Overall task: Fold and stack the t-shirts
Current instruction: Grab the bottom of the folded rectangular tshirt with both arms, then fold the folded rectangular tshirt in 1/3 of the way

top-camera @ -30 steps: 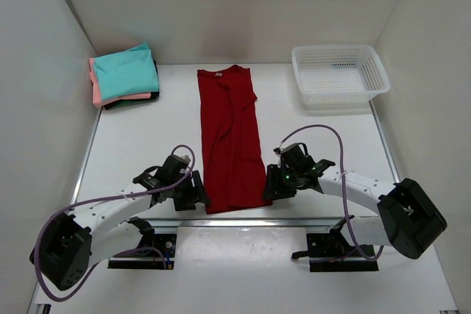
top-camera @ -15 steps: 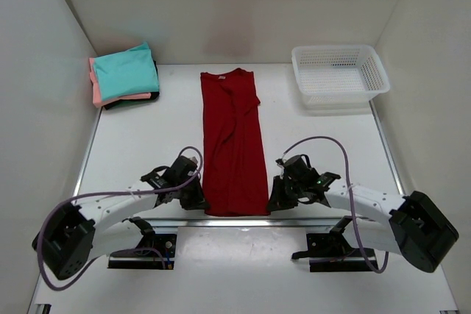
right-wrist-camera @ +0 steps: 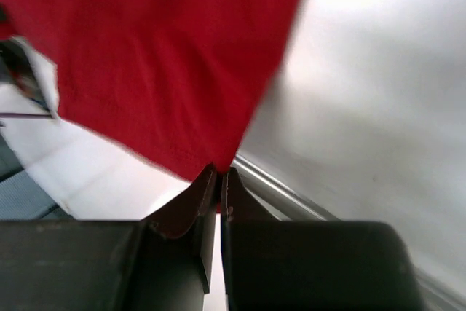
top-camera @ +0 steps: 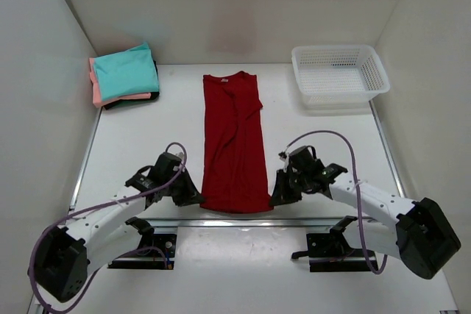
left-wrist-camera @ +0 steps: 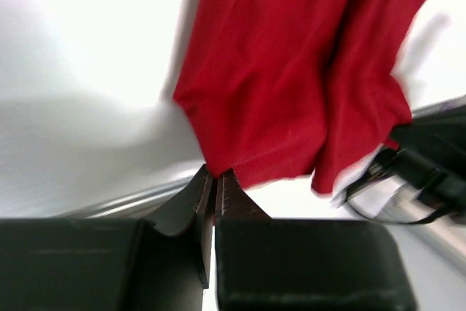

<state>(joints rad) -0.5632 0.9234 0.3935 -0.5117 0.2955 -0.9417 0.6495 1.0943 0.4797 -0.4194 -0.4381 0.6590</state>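
Firmly, left end effector (left-wrist-camera: 213, 174), right end effector (right-wrist-camera: 219, 171) pinch hem corners — soft narrow red t-shirt (top-camera: 234, 145).

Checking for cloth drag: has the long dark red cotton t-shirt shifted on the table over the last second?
Yes. The dark red t-shirt slid: its collar end went slightly right, toward the white plastic mesh basket.

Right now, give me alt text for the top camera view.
The left gripper and right gripper pinch the near hem corners of a dark red t-shirt laid on the table. Folded shirts sit far left, a basket far right.
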